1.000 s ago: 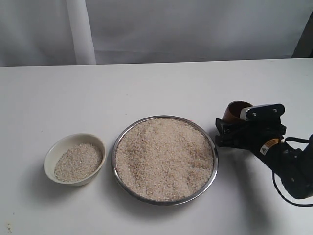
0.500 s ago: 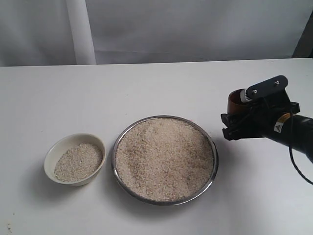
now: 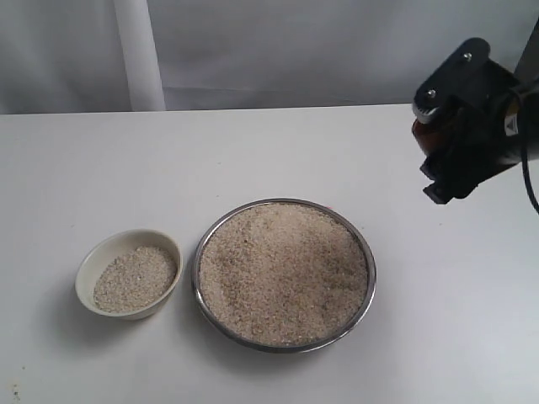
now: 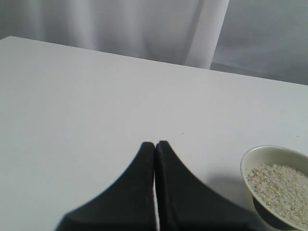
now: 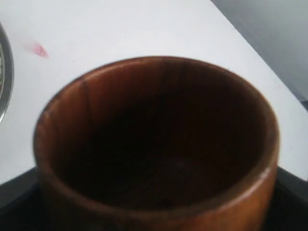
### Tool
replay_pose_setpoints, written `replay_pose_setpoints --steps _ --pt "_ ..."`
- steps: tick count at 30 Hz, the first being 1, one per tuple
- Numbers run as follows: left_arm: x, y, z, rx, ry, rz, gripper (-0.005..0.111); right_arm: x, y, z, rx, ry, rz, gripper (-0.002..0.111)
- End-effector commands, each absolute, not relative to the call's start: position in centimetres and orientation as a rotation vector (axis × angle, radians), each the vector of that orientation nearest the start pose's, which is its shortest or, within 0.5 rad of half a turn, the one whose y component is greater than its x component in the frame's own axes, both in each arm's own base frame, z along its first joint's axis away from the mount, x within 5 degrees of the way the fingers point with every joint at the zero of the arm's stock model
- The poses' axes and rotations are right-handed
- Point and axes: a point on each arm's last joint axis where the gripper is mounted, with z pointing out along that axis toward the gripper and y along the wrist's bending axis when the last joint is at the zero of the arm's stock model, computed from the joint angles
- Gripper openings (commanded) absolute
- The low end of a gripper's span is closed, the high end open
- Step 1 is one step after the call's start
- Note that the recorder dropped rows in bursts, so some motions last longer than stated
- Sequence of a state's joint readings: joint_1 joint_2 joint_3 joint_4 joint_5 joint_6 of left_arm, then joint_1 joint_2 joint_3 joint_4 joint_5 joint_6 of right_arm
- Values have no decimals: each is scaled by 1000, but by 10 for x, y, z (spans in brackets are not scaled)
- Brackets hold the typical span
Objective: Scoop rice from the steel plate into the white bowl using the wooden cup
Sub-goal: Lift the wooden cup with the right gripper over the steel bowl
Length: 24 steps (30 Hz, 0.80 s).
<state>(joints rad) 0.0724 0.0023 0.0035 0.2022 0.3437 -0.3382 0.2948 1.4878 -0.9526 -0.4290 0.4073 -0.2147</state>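
The steel plate (image 3: 369, 255) sits mid-table, heaped with rice (image 3: 282, 271). Left of it stands the white bowl (image 3: 88, 271), part filled with rice (image 3: 135, 279). My right gripper (image 3: 448, 160) hangs high above the table at the right, beyond the plate, shut on the wooden cup (image 3: 423, 136). The right wrist view is filled by the cup (image 5: 159, 144), dark inside and with no rice showing. My left gripper (image 4: 155, 144) is shut on nothing over bare table, with the bowl (image 4: 250, 161) off to one side. The exterior view does not show the left arm.
A white curtain with a pale post (image 3: 139, 55) backs the far table edge. A small red mark (image 5: 39, 49) lies on the table by the plate's rim (image 5: 4, 72).
My right gripper has lifted the wooden cup off the table beside the plate and carried it up and to the right. Plate, bowl and rice are unchanged.
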Motion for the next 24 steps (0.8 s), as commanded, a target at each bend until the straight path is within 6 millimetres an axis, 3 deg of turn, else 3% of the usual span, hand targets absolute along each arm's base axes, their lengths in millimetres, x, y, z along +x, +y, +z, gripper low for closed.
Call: replay_pose_setpoints --steps 1,5,9,16,24 --pt "53 10 183 -248 1797 -1 0 302 99 283 -1219 2089 -447 0" --pt "53 10 183 -248 1797 -1 0 300 127 295 -1465 1982 -547 0" --pt "53 10 183 -248 1797 -1 0 303 151 290 -1645 1990 -668 0" --pt "53 10 183 -248 1797 -1 0 319 196 251 -1910 1926 -860 0" --pt "53 10 183 -248 1797 -1 0 326 213 202 -2171 1862 -940 0"
